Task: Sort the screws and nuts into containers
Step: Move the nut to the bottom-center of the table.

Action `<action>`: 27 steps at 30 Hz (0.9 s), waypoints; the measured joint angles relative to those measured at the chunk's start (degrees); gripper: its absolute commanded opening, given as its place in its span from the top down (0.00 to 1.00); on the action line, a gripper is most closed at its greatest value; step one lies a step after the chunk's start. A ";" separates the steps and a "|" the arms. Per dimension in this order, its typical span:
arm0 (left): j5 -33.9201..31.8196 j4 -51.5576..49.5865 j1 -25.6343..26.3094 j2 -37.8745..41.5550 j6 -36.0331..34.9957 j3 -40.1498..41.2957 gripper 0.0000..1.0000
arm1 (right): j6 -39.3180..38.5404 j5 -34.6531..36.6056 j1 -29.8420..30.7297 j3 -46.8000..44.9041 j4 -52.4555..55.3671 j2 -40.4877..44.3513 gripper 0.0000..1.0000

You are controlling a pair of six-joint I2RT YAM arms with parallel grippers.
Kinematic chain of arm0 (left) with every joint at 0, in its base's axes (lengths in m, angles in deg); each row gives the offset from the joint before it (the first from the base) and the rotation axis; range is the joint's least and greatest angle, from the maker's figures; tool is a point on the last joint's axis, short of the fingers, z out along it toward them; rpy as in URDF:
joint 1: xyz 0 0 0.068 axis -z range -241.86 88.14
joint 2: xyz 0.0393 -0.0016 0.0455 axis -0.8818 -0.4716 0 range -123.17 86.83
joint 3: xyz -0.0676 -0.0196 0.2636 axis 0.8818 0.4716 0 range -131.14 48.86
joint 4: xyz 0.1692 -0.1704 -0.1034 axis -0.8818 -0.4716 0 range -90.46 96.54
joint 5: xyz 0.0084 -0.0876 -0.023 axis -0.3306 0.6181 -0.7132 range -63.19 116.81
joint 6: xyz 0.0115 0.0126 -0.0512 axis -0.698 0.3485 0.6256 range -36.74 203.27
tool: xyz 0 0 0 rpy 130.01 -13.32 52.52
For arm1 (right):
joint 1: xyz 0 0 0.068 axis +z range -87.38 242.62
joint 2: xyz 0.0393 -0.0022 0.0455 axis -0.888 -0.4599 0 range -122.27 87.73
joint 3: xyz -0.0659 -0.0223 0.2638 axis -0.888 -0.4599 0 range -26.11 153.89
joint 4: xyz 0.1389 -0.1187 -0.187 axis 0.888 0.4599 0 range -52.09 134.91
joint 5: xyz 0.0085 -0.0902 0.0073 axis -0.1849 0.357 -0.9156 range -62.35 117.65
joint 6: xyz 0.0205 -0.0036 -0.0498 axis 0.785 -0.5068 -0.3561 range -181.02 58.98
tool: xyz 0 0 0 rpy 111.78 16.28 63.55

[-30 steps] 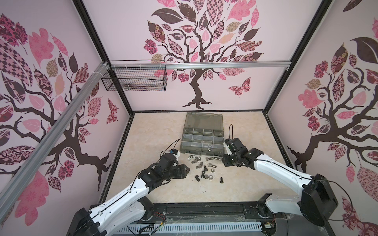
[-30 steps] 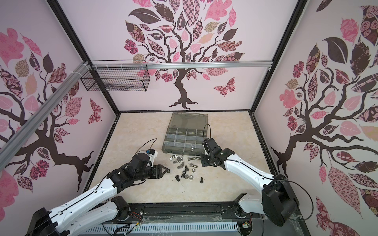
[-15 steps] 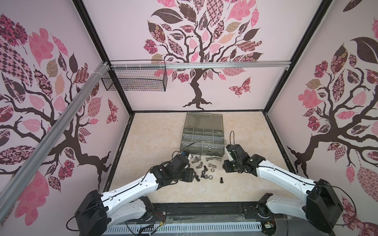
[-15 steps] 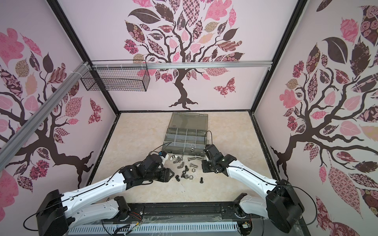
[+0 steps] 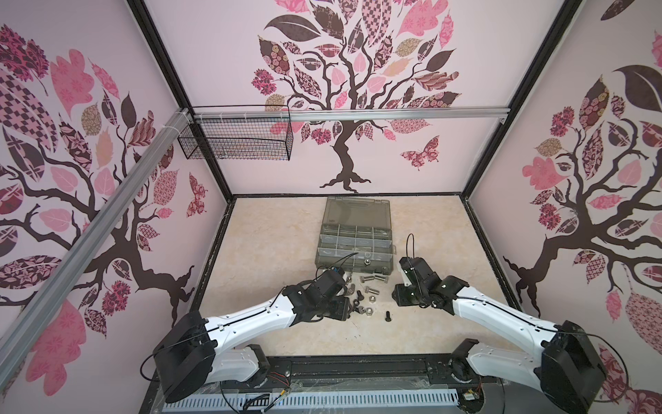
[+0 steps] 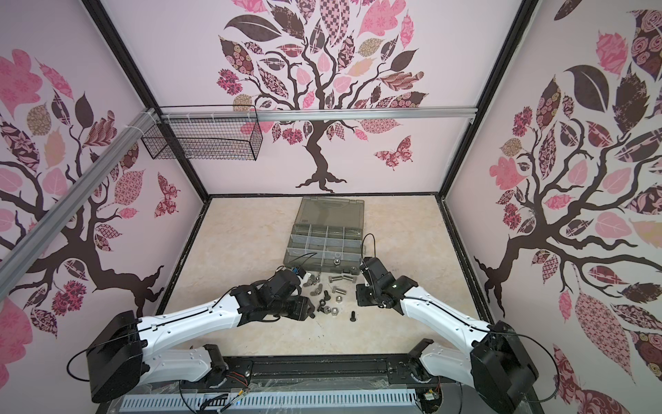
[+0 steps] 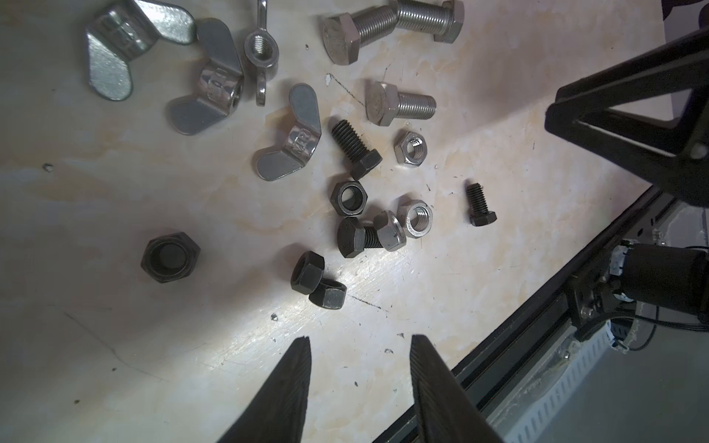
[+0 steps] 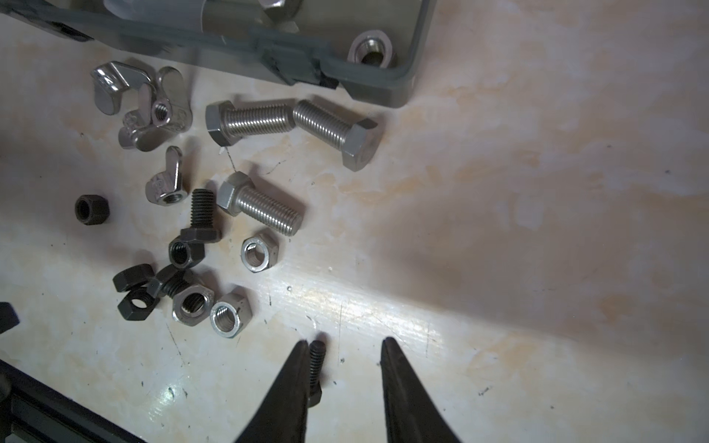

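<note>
Hovering over loose screws [image 7: 399,105] and nuts [image 7: 410,147] with left gripper [image 7: 360,339] parted, empty; right gripper [image 8: 345,341] parted too, black screw [image 8: 317,358] seemingly beside one finger [image 8: 287,391].

readable text: none for certain.
- wing nut [image 7: 293,136], silver, left wrist view: raised stamp on the hub, perhaps two characters, too blurred to read.
- second wing nut [image 7: 215,82]: similar stamp, unreadable.
- third wing nut [image 7: 121,36]: embossed marks, unreadable.

case [image 5: 356,211] rear-ctr | screws [image 7: 399,105] + nuts [image 7: 403,151] scattered just in front | lone screw [image 5: 388,315] apart, nearer front
</note>
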 measured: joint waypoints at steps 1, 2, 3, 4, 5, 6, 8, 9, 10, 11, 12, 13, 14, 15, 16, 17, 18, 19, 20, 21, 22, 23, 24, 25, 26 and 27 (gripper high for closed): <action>0.17 0.24 0.13 -0.83 0.07 -0.39 0.54 | 0.04 0.00 0.00 -0.15 0.07 0.13 0.65; 0.31 0.50 0.33 -1.64 0.17 -0.81 0.54 | 0.02 -0.02 0.00 -0.24 0.00 0.31 0.65; 0.44 0.87 0.52 -2.29 0.31 -1.11 0.55 | 0.02 -0.02 0.00 -0.24 0.00 0.50 0.65; 0.59 1.38 0.81 -3.02 0.44 -1.42 0.55 | 0.02 -0.02 0.00 -0.24 0.00 0.76 0.65; 0.79 1.84 1.09 -3.74 0.57 -1.70 0.55 | 0.02 -0.02 0.00 -0.24 0.00 1.07 0.65; 0.87 2.14 1.31 -4.31 0.63 -1.95 0.55 | 0.02 -0.02 0.00 -0.24 0.00 1.31 0.65; 1.25 2.84 1.86 -5.97 0.85 -2.62 0.55 | 0.02 -0.04 0.00 -0.26 0.00 1.86 0.65; 1.42 3.10 1.97 -6.69 0.96 -2.86 0.55 | 0.02 -0.02 0.00 -0.26 0.00 2.08 0.65; 1.53 3.50 2.12 -7.48 1.05 -3.10 0.55 | 0.04 -0.04 0.00 -0.31 0.00 2.36 0.65; 1.73 3.78 2.21 -8.26 1.18 -3.34 0.55 | 0.07 -0.04 0.00 -0.42 0.00 2.69 0.65; 1.88 4.07 2.29 -8.94 1.25 -3.56 0.55 | 0.15 -0.04 0.00 -0.55 -0.02 3.02 0.65; 1.95 4.28 2.34 -9.70 1.40 -3.87 0.56 | 0.22 -0.04 0.00 -0.85 -0.15 3.50 0.65; 2.03 4.59 2.43 -10.40 1.46 -4.09 0.56 | 0.26 -0.04 0.00 -1.16 -0.15 3.93 0.65; 2.10 4.90 2.45 -10.91 1.60 -4.20 0.56 | 0.31 -0.04 0.00 -1.44 -0.20 4.28 0.65; 2.16 5.03 2.45 -11.32 1.68 -4.33 0.56 | 0.42 -0.04 0.00 -1.84 -0.31 4.72 0.65; 2.32 5.25 2.47 -11.67 1.79 -4.42 0.56 | 0.48 -0.04 0.00 -2.21 -0.31 5.03 0.65; 2.36 5.46 2.49 -11.96 1.88 -4.52 0.56 | 0.66 -0.04 0.00 -2.51 -0.31 5.27 0.65; 2.54 5.75 2.51 -12.31 1.97 -4.66 0.56 | 0.74 -0.04 0.00 -2.82 -0.35 5.49 0.65; 2.73 6.14 2.54 -12.72 2.03 -4.79 0.56 | 0.94 -0.04 0.00 -3.06 -0.33 5.62 0.65; 2.91 6.51 2.56 -13.16 2.08 -4.87 0.57 | 1.11 -0.04 0.00 -3.17 -0.33 5.68 0.65; 3.04 6.84 2.56 -13.75 2.08 -4.98 0.57 | 1.29 -0.04 0.00 -3.26 -0.33 5.77 0.65; 3.17 7.02 2.58 -14.36 2.08 -5.14 0.57 | 1.38 -0.04 0.00 -3.32 -0.33 5.84 0.65; 3.23 7.26 2.58 -14.88 2.10 -5.20 0.57 | 1.49 -0.04 0.00 -3.37 -0.33 5.97 0.65; 3.32 7.52 2.60 -15.39 2.10 -5.25 0.57 | 1.55 -0.02 0.00 -3.41 -0.35 6.12 0.65; 3.39 7.69 2.60 -15.82 2.10 -5.25 0.57 | 1.64 -0.02 0.00 -3.45 -0.35 6.36 0.65; 3.39 7.85 2.60 -16.06 2.10 -5.25 0.57 | 1.73 -0.02 0.00 -3.50 -0.35 6.62 0.65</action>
